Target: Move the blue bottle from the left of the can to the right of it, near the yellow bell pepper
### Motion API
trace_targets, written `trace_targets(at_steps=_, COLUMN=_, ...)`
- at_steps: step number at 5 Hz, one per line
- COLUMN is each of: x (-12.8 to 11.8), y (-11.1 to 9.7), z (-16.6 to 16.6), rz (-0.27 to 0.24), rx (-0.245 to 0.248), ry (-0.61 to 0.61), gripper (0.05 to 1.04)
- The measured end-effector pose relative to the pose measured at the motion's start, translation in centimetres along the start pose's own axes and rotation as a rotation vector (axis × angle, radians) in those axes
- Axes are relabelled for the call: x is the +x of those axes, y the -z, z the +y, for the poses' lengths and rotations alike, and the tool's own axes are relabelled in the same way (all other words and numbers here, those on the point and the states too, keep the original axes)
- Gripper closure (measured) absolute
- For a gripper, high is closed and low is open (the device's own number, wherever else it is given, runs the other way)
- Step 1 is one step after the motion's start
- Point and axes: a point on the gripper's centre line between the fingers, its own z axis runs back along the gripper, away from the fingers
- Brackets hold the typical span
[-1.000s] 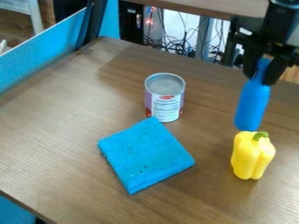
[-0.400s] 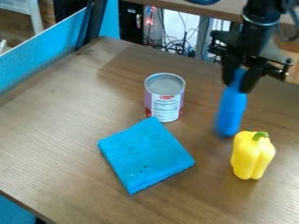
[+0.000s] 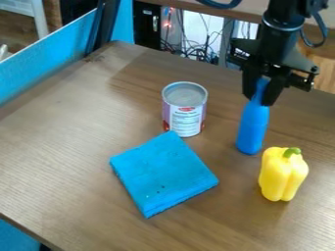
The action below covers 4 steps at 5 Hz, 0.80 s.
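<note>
At the upper right of the camera view, the black gripper is shut on the narrow neck of a blue bottle. The bottle hangs nearly upright, tilted slightly; whether its base touches the table cannot be told. Just right of and nearer than the bottle's lower end stands a yellow bell pepper with a green stem. To the left of the bottle is a can with a white and purple label, upright. A folded blue cloth lies in front of the can, its back corner at the can's base.
The brown wooden table spans most of the view. A blue panel borders its left side. Behind the far edge are tangled cables and a black box.
The gripper has moved left with the blue bottle, which now stands out to the left of the pepper rather than behind it. Can, cloth and pepper have kept their places.
</note>
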Motion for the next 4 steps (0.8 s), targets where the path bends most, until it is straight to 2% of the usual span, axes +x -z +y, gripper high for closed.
trace_targets(at_steps=2, x=-0.2, y=0.0, z=-0.1, rz=0.01, rx=-0.004, ry=-0.003, gripper=0.108)
trace_targets(at_steps=3, x=-0.1, y=-1.5, z=0.2, rz=-0.01, rx=-0.01, ry=-0.011, gripper=0.075)
trace_targets(at_steps=4, x=-1.0, y=-5.0, z=0.8, rz=-0.038, rx=-0.035, ry=-0.037, gripper=0.08)
